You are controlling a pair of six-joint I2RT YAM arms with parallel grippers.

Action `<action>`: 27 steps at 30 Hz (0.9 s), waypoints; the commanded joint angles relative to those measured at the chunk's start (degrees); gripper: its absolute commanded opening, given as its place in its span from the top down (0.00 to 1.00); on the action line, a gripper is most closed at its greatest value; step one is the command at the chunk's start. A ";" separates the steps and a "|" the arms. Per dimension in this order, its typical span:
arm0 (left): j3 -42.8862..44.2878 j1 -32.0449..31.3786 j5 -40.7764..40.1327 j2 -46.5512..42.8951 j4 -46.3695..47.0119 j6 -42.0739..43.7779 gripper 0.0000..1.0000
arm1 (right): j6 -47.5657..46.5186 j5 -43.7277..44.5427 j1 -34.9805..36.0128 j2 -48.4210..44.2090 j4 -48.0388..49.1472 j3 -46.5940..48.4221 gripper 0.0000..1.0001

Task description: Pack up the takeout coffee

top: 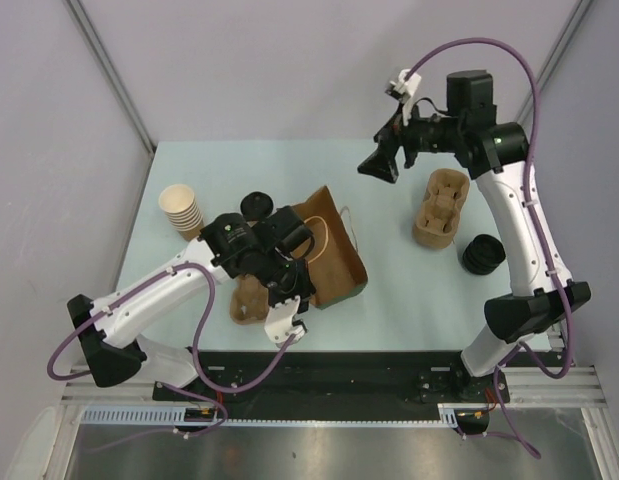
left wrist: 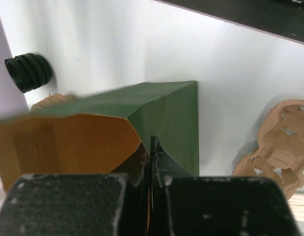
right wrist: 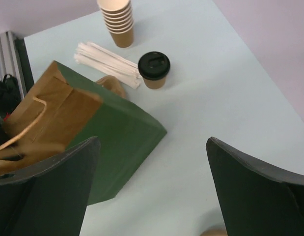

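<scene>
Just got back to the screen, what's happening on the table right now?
The left gripper is shut on the edge of the green bag's mouth, holding it. The right gripper hangs open above the table, holding nothing. The takeout coffee stands upright with its lid on, on the table near the bag, not yet packed.

One coffee (right wrist: 154,70), one green bag (right wrist: 123,132)

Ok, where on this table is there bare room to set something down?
Bare table lies between the green paper bag and the stack of brown pulp cup carriers, running to the near edge, and along the far edge. Crowded: the left, where cream paper cups, the black-lidded tan coffee cup, white wrapped sticks and the left arm bunch beside the bag.
</scene>
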 commanded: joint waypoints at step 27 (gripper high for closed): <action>-0.83 -2.55 -0.47 1.24 -6.44 33.23 0.95 | -39.23 11.87 20.17 10.26 -18.26 9.67 0.30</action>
